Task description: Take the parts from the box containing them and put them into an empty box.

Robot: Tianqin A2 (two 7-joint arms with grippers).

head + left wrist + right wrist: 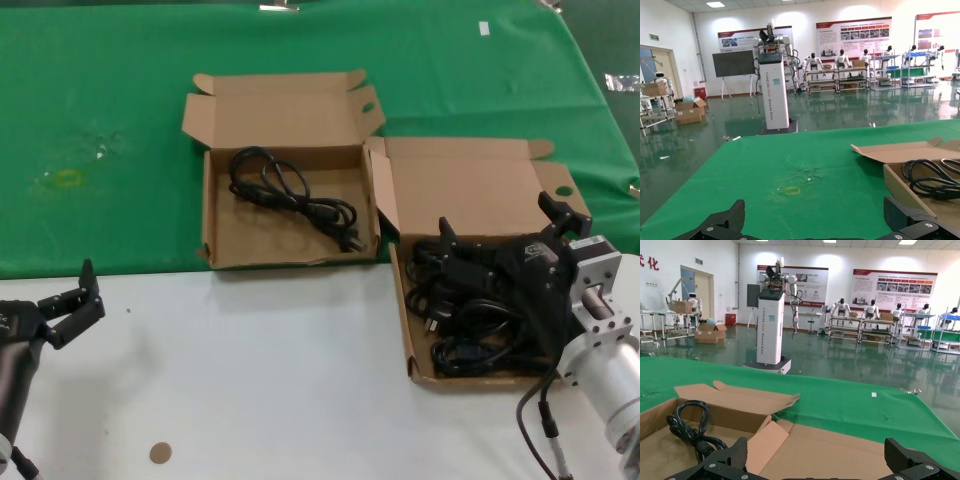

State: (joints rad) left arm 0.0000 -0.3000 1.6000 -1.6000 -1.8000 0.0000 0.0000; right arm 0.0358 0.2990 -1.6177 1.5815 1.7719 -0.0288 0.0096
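Two open brown cardboard boxes lie side by side. The right box (409,330) holds a pile of black power cords (470,315). The left box (212,215) holds one coiled black cord (290,195). My right gripper (497,218) is open and empty, hovering over the far part of the pile; its fingers (737,454) stand wide apart in the right wrist view (820,459), above the flat lid (850,452), with the left box's cord (690,427) off to one side. My left gripper (68,295) is open and empty over the white table at the near left; the left wrist view (815,222) shows the left box (905,187).
The boxes straddle the edge between the green cloth (100,90) and the white table (280,380). A small brown disc (160,453) lies on the table near the front. A yellowish mark (68,178) is on the cloth at the left.
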